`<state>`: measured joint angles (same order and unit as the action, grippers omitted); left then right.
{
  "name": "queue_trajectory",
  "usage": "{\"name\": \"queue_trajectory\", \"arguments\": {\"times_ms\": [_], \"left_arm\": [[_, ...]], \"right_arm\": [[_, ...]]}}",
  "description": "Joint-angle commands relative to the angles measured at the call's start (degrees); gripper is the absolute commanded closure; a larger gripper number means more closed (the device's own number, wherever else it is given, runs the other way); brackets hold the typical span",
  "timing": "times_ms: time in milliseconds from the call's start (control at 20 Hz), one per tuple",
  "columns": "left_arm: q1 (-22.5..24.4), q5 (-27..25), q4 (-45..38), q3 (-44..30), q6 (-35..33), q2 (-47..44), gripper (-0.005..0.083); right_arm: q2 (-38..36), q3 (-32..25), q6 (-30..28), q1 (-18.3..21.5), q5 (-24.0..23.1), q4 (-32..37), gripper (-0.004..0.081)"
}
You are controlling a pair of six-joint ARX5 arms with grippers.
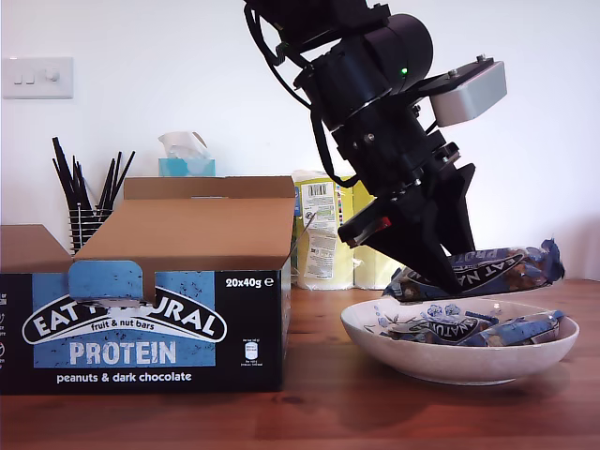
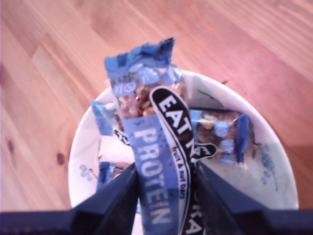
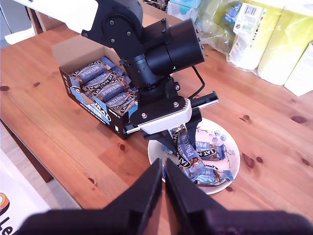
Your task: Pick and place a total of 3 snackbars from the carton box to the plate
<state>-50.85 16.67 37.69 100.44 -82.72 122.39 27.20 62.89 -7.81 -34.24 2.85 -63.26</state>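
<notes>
Brown cardboard is what you are seeing first at the exterior view's left: the large carton box (image 1: 141, 309) with its black and blue printed front reading "EAT NATURAL PROTEIN" is sitting on the warm wooden table (image 1: 309, 412), its plain flaps standing open. In the second wrist view the carton box is showing rows of slim dark blue and black boxed snackbars (image 3: 100, 83) still lying inside it. Behind the carton box in the exterior view a black wire holder of dark straws (image 1: 89, 192), a teal tissue box (image 1: 186, 161) and wrapped paper rolls (image 1: 323, 230) are standing along the table's far edge by the white wall.

Moving toward the exterior view's right, the wide, shallow cream ceramic plate (image 1: 450, 361) painted with blue flowers is resting on the table just beside the carton box. Two snackbars (image 1: 478, 330) are lying in it.

Above the plate my first gripper (image 2: 164, 181) is clamping a third held snackbar (image 2: 156, 152) between its dark jaws, with the bar hanging over the plate's middle, clear of the ones below.

My second gripper (image 3: 164, 178) is hovering well apart from the plate, its jaws pressed together with nothing between them.
</notes>
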Motion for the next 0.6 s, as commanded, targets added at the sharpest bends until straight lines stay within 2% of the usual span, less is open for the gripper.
{"name": "queue_trajectory", "arguments": {"times_ms": [0, 100, 150, 550], "left_arm": [[0.13, 0.50, -0.39, -0.55, -0.22, 1.75, 0.0475], [0.13, 1.31, -0.42, -0.55, -0.17, 1.75, 0.0328], [0.13, 1.33, -0.48, -0.55, -0.17, 1.75, 0.0306], [0.09, 0.35, -1.68, -0.28, 0.68, 1.64, 0.0308]], "right_arm": [[-0.63, 0.11, 0.09, -0.24, 0.26, 0.31, 0.0783], [-0.63, 0.11, 0.09, -0.24, 0.26, 0.33, 0.0783], [-0.63, 0.11, 0.09, -0.24, 0.26, 0.33, 0.0783], [-0.63, 0.11, 0.07, -0.24, 1.55, 0.37, 0.0783]]}}
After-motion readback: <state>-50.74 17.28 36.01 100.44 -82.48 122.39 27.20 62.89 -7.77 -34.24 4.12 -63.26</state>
